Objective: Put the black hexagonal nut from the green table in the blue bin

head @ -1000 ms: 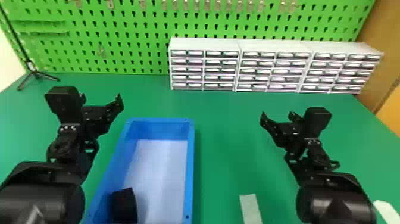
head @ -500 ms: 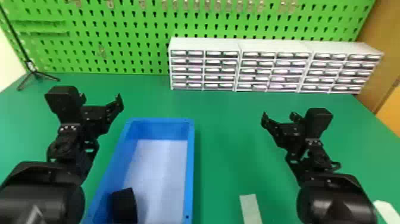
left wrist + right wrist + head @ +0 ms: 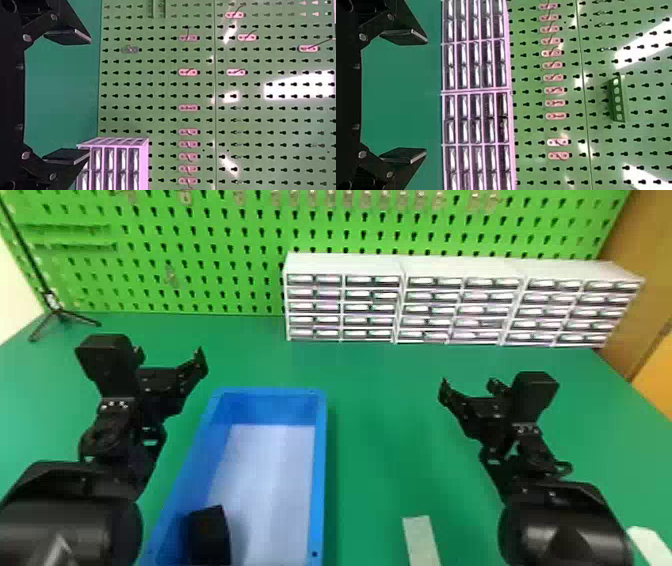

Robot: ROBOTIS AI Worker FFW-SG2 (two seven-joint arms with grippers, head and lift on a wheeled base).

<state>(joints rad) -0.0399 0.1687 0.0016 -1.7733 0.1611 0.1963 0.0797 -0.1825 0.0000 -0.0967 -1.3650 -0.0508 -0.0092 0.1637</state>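
Observation:
My left gripper (image 3: 169, 354) is held open over the table, left of the blue bin (image 3: 321, 470); across from it, my right gripper (image 3: 468, 384) is open to the right of the bin. Both have nothing between their fingers. A black, block-like object (image 3: 210, 535) shows inside the bin at its near left, partly cut off by the bottom edge; I cannot tell whether it is the hexagonal nut. In the left wrist view the left gripper (image 3: 90, 96) has its fingers wide apart, and the right gripper (image 3: 426, 96) stands likewise in the right wrist view.
White drawer cabinets (image 3: 400, 265) line the back of the green table (image 3: 380, 430) before a green pegboard (image 3: 225, 235). A pale strip (image 3: 421, 540) lies at the near middle, another pale piece (image 3: 650, 545) at the near right. A small tripod (image 3: 62, 315) stands back left.
My right gripper has stayed in place. The left arm and the black object in the bin have kept their places.

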